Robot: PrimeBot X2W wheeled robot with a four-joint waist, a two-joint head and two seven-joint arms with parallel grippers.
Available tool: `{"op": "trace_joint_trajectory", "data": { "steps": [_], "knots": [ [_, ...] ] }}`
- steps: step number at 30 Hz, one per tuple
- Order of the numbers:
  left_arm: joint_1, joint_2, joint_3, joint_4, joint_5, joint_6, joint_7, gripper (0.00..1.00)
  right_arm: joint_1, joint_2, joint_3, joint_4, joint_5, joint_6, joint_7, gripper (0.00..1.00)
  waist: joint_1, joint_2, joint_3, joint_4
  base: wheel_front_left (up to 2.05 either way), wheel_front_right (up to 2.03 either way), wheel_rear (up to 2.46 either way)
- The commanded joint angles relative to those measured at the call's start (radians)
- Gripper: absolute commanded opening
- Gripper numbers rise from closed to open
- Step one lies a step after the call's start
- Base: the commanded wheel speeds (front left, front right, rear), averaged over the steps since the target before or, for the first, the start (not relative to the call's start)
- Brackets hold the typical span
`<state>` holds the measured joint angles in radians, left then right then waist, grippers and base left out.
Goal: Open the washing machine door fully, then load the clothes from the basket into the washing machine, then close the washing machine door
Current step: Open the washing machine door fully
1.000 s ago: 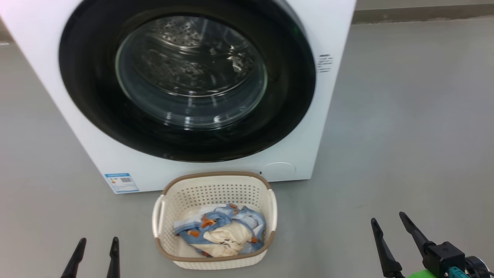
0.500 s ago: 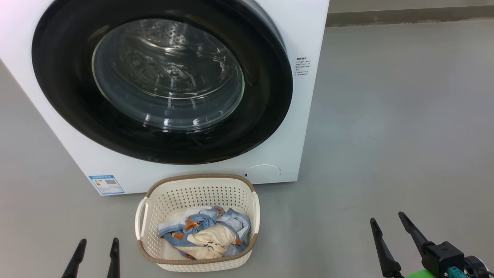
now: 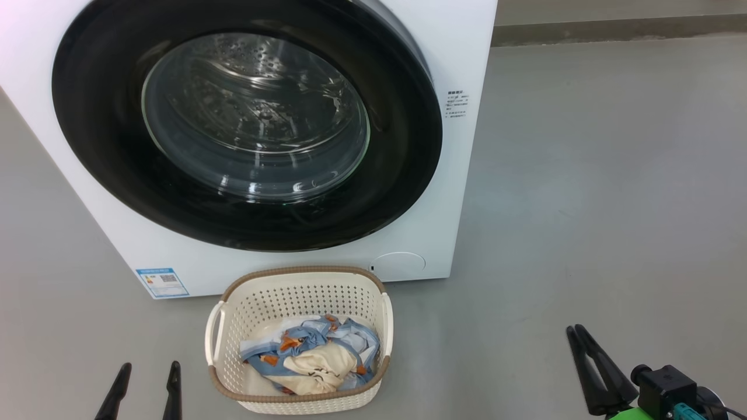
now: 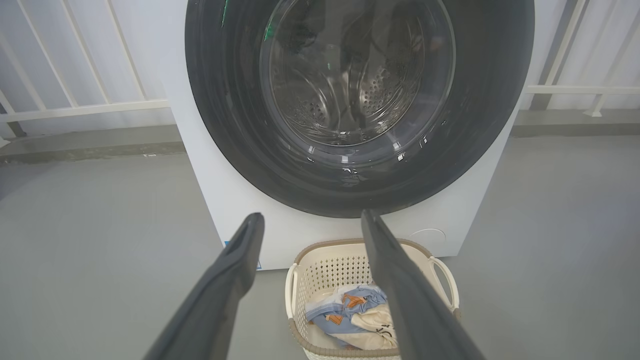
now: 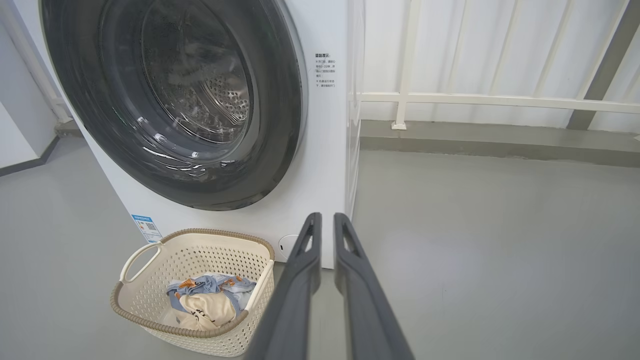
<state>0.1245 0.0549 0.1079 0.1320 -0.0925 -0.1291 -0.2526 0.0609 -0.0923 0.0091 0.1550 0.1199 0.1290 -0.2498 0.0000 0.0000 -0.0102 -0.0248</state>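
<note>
Status: step one, door opening, not started. The washing machine door [image 3: 245,122] sits shut and flush on the front of the washing machine [image 3: 467,52]. Nothing is loaded yet.

- The door faces straight out from the machine's front, toward the basket. It's round, so it has no long axis in its own plane. The glass bowl bulges inward, into the drum.
- The basket [image 3: 303,294] is on the floor [image 3: 583,204], just in front of the machine and under the door's lower rim. It may touch the front panel, can't tell. Mouth up. Its long axis looks parallel to the machine's front, with a handle at each end, but foreshortening makes that a soft call.
- The clothes [image 3: 315,361] are piled inside the basket, below its rim.
- Left end effector [image 3: 149,367]: fingers spread wide, empty, further out from the machine than the basket, on the blue label [image 3: 162,282] side.
- Right end effector [image 3: 575,329]: fingers nearly together, empty, out in front of the machine and past its right side.

Next move, my read: one end effector goes up to the door's rim, catches an edge and pulls along the swing arc. I can't see a handle or hinge, so the pull side is unknown. The narrow right one looks better suited to slipping into a rim gap. Watch that the door clears the basket as it swings.
</note>
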Motion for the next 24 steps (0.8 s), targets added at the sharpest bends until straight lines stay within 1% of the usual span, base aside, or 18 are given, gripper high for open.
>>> {"op": "trace_joint_trajectory", "data": {
  "steps": [1,3,8,14,16,17,22,24],
  "knots": [
    [-0.027,0.014,0.033,-0.018,-0.005,-0.002,-0.009,1.0,-0.028,-0.015,0.026,-0.026,0.011,0.002,-0.012,0.0,0.0,0.0,-0.001,-0.001,0.0,0.0,0.0],
    [-0.025,0.013,0.032,-0.019,-0.006,-0.002,-0.009,1.0,-0.027,-0.01,0.023,-0.031,0.029,0.002,-0.012,0.0,0.0,0.0,-0.003,-0.002,0.0,0.0,0.0],
    [-0.018,0.011,0.031,-0.02,-0.008,-0.002,-0.009,1.0,-0.019,0.017,0.009,-0.048,0.14,0.002,-0.012,0.0,0.0,0.0,-0.003,-0.005,0.0,0.0,0.0],
    [-0.012,0.01,0.029,-0.022,-0.01,-0.002,-0.009,1.0,-0.012,0.038,-0.007,-0.051,0.372,0.002,-0.012,0.0,0.0,0.0,0.002,-0.008,0.0,0.0,0.0],
    [-0.011,0.011,0.03,-0.024,-0.011,-0.002,-0.009,1.0,-0.013,0.04,-0.019,-0.048,0.471,0.002,-0.012,0.0,0.0,0.0,0.006,-0.009,0.0,0.0,0.0],
    [-0.011,0.011,0.03,-0.024,-0.011,-0.002,-0.009,1.0,-0.013,0.04,-0.019,-0.048,0.471,0.002,-0.012,0.0,0.0,0.0,0.006,-0.009,0.0,0.0,0.0],
    [-0.007,0.013,0.03,-0.027,-0.015,-0.002,-0.009,1.0,-0.031,0.042,-0.073,-0.028,0.824,0.002,-0.012,0.0,0.0,0.0,0.014,-0.009,0.0,0.0,0.0],
    [-0.007,0.015,0.021,-0.025,-0.016,-0.002,-0.009,1.0,-0.04,0.042,-0.076,-0.024,0.958,0.002,-0.012,0.0,0.0,0.0,0.018,-0.006,0.0,0.0,0.0]
  ]
}}
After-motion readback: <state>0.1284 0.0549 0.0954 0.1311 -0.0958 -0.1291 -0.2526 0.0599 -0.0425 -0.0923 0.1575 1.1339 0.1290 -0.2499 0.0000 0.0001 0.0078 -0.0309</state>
